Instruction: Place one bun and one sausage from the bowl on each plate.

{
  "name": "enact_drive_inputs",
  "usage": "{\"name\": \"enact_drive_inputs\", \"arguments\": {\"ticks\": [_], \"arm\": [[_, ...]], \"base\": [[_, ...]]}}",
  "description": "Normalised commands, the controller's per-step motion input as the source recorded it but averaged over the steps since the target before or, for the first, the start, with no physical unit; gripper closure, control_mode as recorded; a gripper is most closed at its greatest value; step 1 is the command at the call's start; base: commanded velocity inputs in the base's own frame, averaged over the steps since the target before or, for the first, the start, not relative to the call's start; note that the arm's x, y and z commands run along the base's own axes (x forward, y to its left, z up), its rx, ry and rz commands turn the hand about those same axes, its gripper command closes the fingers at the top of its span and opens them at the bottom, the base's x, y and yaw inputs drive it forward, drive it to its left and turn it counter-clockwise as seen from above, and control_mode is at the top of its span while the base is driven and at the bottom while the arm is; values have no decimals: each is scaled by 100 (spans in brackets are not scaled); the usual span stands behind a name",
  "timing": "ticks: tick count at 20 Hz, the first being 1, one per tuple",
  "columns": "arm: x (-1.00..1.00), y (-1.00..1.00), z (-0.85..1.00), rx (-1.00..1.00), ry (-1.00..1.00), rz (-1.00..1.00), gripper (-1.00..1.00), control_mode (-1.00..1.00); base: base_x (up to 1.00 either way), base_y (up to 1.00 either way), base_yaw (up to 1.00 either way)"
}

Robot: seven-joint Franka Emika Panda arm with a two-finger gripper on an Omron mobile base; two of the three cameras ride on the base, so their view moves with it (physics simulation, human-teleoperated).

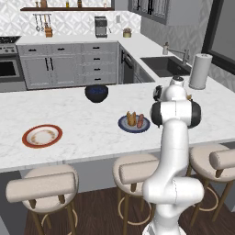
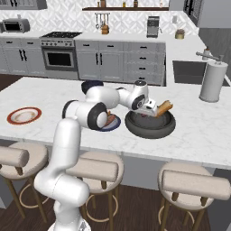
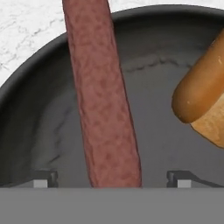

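I see the blue plate (image 1: 133,124) apparently served; the orange-rimmed plate (image 1: 42,136) sits bare. My gripper (image 3: 111,178) hangs spread, empty, over the sausage (image 3: 105,100) in the bowl (image 2: 150,125).

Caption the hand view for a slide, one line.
Open gripper poised over the sausage in the dark grey bowl, a bun leaning at its side.
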Motion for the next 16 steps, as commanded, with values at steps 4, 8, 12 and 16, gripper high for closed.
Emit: {"name": "enact_drive_inputs", "arguments": {"ticks": [4,8,12,16], "arm": [[24,0,-3,0,-1,0,100,-100],[12,0,-18,0,-5,0,100,-100],[-2,0,-28,-3,-7,0,100,-100],[-56,15,42,0,-7,-4,100,-100]], "base": [[0,0,0],[0,0,0],[0,0,0],[0,0,0]]}}
